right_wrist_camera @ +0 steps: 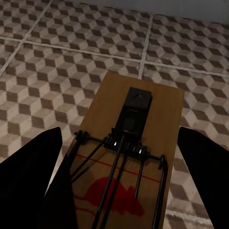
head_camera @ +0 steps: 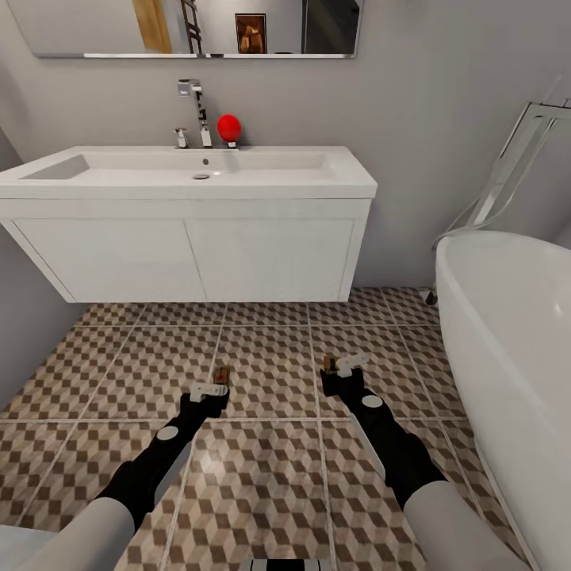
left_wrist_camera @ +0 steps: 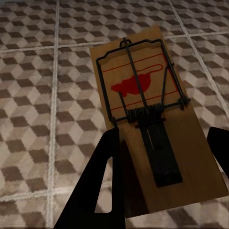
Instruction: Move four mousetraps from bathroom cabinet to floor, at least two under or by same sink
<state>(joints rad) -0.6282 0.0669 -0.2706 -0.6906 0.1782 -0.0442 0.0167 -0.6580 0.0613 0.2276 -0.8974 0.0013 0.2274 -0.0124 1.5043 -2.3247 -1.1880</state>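
A: What are the two hands doing?

B: The left gripper [head_camera: 212,388] has its fingers [left_wrist_camera: 102,183] on either side of a mousetrap [left_wrist_camera: 150,124]. One finger lies against the board's long edge; the other sits at the far edge. Whether it is pinching or has let go, I cannot tell. The right gripper [head_camera: 342,366] has its fingers [right_wrist_camera: 33,176] spread wider than the second mousetrap [right_wrist_camera: 131,157], with floor showing between one finger and the board's edge.

A: Where do the traps sit?

B: In the head view the left trap [head_camera: 221,373] shows just past the gripper tip, and the right trap [head_camera: 328,364] beside its gripper. Both are well above the patterned bathroom floor [head_camera: 262,476], in front of the white sink [head_camera: 190,170] that hangs on the wall. They do not touch the tiles.

A: How much room is there around them?

B: Open tiles run forward to the dark gap under the sink cabinet. The bathtub [head_camera: 507,333] rim curves in near the right arm. A grey wall [head_camera: 20,317] closes the left side, well apart from the left arm.
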